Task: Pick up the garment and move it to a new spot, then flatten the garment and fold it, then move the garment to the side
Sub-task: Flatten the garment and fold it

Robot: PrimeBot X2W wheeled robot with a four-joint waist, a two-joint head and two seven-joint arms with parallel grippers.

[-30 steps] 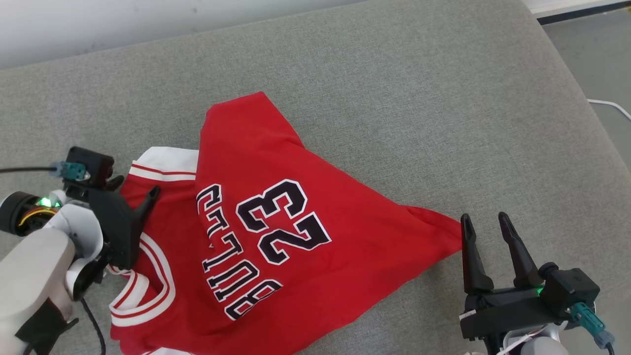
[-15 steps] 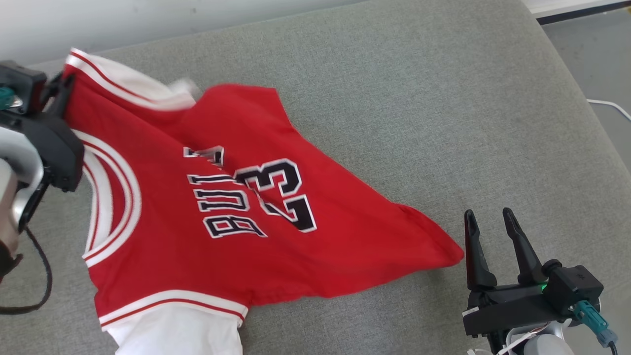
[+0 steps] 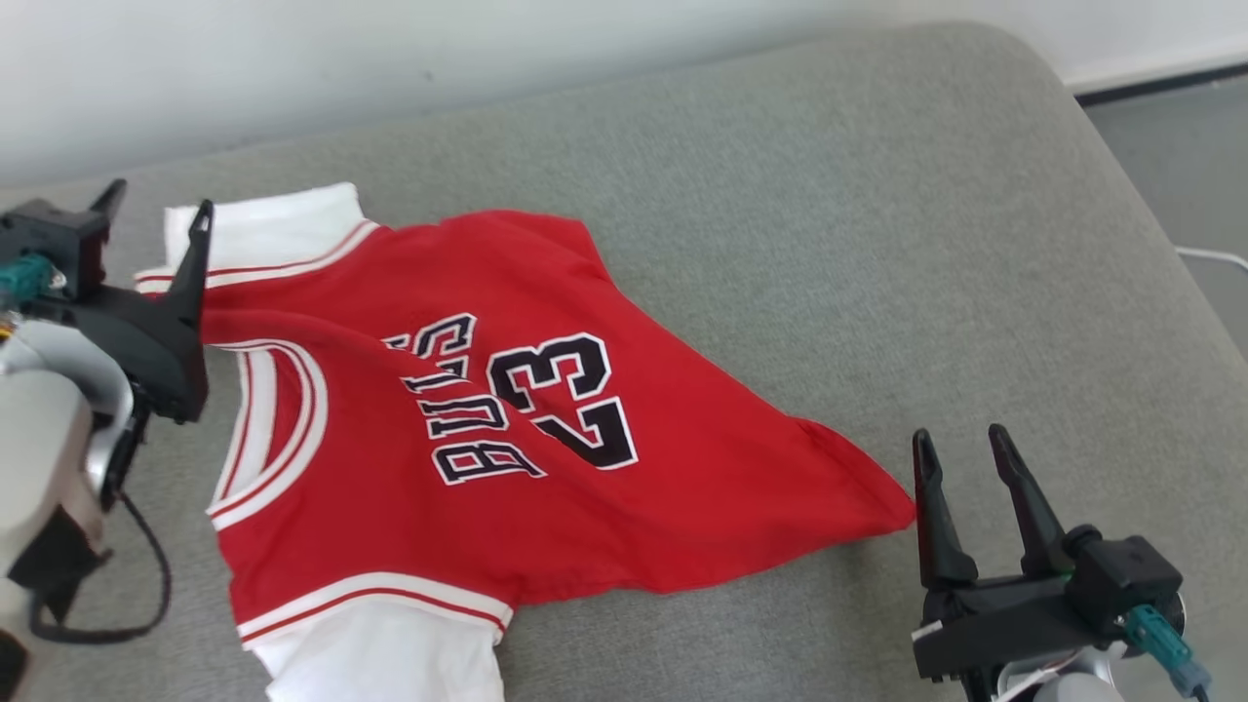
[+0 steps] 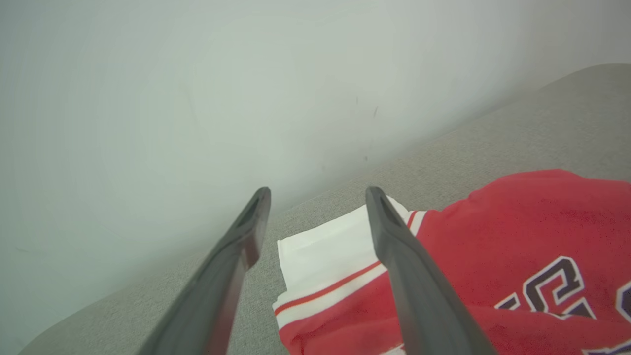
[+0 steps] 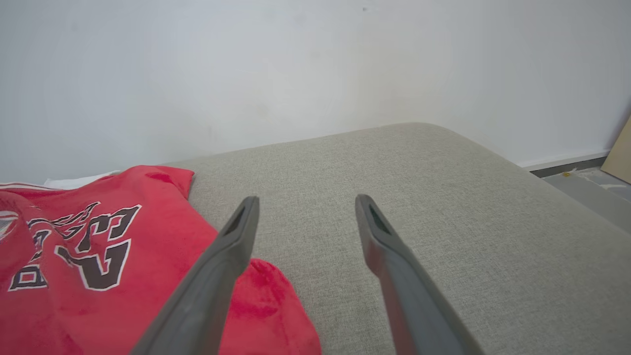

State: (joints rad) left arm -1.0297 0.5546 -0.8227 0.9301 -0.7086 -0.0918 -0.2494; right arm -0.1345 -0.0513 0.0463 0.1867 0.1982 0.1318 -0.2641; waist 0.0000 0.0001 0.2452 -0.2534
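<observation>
The garment is a red jersey with white sleeves, white trim and a black "23". It lies spread on the grey cushion, collar to the left, bottom corner pointing right. My left gripper stands open at the far white sleeve, nothing between its fingers; one finger overlaps the sleeve's edge. My right gripper stands open just right of the jersey's pointed corner, apart from the cloth.
A pale wall runs along the cushion's far edge. Grey floor with a white cable lies beyond the cushion's rounded right end. Bare cushion stretches to the right of the jersey.
My left gripper carried the jersey's shoulder up and to the far left, then let go and now stands open. The jersey has settled flatter. The head view shifted slightly.
</observation>
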